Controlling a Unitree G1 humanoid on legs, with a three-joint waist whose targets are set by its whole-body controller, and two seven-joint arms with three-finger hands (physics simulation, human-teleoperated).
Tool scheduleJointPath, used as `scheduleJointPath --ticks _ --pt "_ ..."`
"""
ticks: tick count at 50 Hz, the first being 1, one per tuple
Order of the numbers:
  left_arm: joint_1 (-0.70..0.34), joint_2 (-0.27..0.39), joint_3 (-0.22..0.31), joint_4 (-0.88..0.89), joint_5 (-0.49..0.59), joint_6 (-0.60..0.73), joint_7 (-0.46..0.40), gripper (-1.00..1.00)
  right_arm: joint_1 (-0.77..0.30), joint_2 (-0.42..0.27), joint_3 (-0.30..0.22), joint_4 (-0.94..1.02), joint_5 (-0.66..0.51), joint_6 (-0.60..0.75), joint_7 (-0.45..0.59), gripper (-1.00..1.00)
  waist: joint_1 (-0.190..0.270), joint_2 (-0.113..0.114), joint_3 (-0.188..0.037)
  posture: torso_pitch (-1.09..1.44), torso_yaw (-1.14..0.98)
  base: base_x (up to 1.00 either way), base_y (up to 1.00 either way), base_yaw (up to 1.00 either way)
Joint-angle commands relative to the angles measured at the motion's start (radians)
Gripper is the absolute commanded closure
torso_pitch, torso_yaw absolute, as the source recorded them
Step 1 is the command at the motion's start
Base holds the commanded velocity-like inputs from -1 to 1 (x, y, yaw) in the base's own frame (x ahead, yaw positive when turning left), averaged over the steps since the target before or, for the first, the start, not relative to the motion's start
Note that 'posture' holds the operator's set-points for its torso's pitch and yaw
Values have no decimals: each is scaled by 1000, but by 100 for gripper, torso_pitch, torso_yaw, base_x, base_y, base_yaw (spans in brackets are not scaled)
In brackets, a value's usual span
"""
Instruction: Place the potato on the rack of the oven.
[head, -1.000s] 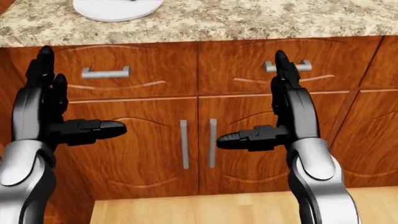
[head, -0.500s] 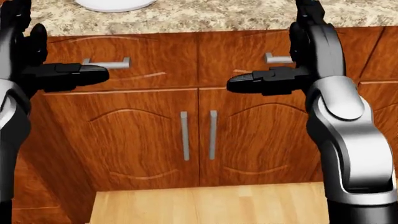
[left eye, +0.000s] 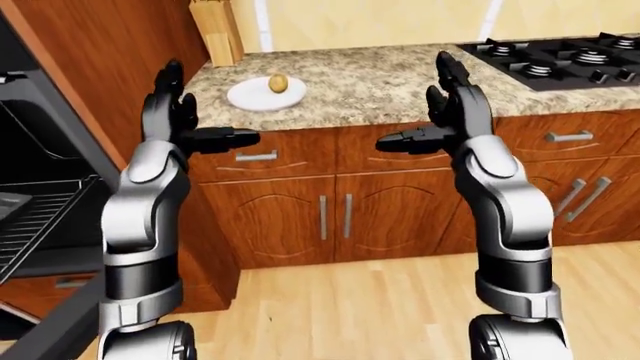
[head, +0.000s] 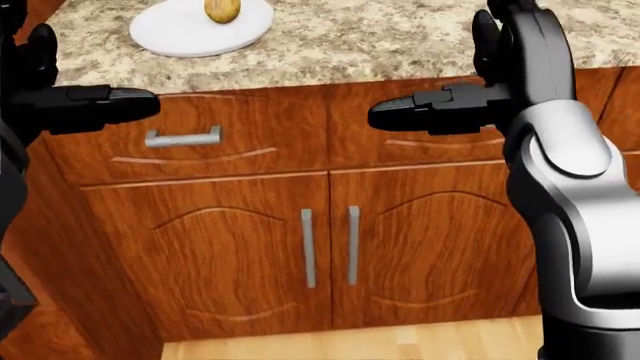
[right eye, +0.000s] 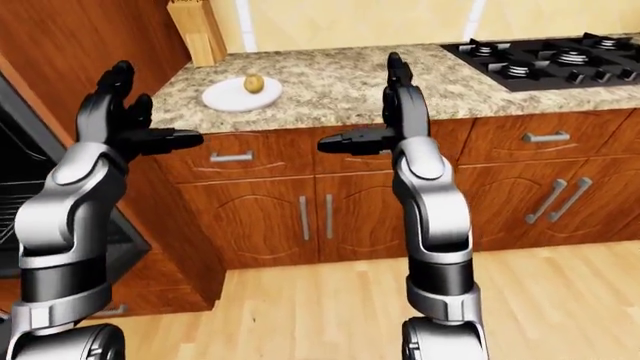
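Your task is only at its start. The oven (left eye: 40, 187) stands open left of the desk (left eye: 400, 75), its rack (left eye: 35, 217) bare as far as you can see. Both arms are raised in front of the desk: the left robot hand (left eye: 185, 124) and right robot hand (left eye: 440, 112) are spread open and hold nothing. On the desk, the white plate (left eye: 265, 96) carries the potato (left eye: 278, 83), untouched. You must yet grasp and carry it.
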Motion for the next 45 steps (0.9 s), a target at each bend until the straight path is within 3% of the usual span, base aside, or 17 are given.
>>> scheduleJointPath --ticks 1,7,10,11,13,14,19,22,23,24,26,34,37,38,40,42,45 --pt "-43 10 -2 -41 -2 -34 -2 -100 -39 -14 -16 -37 -6 -30 -3 -100 -6 0 -28 0 0 26 16 0" --pt "-42 7 -4 -33 -2 -40 -1 -100 -41 -18 -22 -44 -3 -22 -2 -100 11 -56 -26 0 0 25 16 0" --pt "-40 7 -3 -35 -4 -41 -2 -100 -42 -17 -21 -47 -2 -19 -3 -100 20 -122 -41 0 0 27 16 0" --pt "-40 6 -4 -36 -5 -41 -2 -100 -41 -16 -21 -47 -2 -21 -2 -100 10 -87 -26 0 0 30 16 0" --pt "-41 5 -6 -40 -5 -37 -2 -100 -40 -16 -20 -45 -2 -26 -1 -100 10 -109 -20 0 0 30 16 0" --pt "-40 5 -6 -37 -4 -40 -2 -100 -38 -16 -20 -44 -3 -28 -1 -100 4 -107 -27 0 0 30 16 0" --pt "-42 4 -7 -35 -3 -38 -1 -100 -40 -14 -18 -40 -5 -27 1 -100 -6 -67 -16 0 0 30 16 0" --pt "-42 4 -5 -38 -4 -37 0 -100 -42 -15 -18 -41 -6 -25 1 -100 -16 -7 -26 0 0 31 16 0" --pt "-41 4 -6 -36 -3 -39 -2 -100 -41 -15 -18 -40 -7 -26 1 -100 -17 29 -40 0 0 31 16 0" --pt "-39 3 -5 -30 -4 -45 -4 -100 -42 -15 -18 -43 -7 -22 1 -100 -19 39 -56 0 0 30 16 0" --pt "-39 4 -6 -26 -3 -49 -5 -100 -41 -14 -16 -40 -9 -25 1 -100 -13 30 -23 0 0 31 16 0" --pt "-41 5 -4 -37 -5 -39 -3 -100 -40 -11 -16 -52 -13 -15 2 -100 15 -57 -24 0 0 31 16 0" --pt "-42 5 -5 -37 -6 -37 -1 -100 -41 -11 -14 -53 -15 -14 5 -100 23 -123 -39 0 0 29 16 0" --pt "-41 4 -5 -36 -5 -41 -2 -100 -40 -10 -13 -52 -15 -16 5 -100 18 -102 -38 0 0 27 16 0" --pt "-42 4 -5 -43 -7 -33 0 -100 -38 -8 -11 -52 -17 -18 7 -100 16 -115 -28 0 0 23 16 0" --pt "-42 3 -6 -47 -7 -31 1 -100 -39 -8 -12 -57 -18 -14 7 -100 7 -105 -44 0 0 21 16 0" --pt "-43 3 -6 -45 -6 -32 1 -100 -38 -7 -13 -51 -19 -21 9 -100 3 -81 -37 0 0 20 17 0"
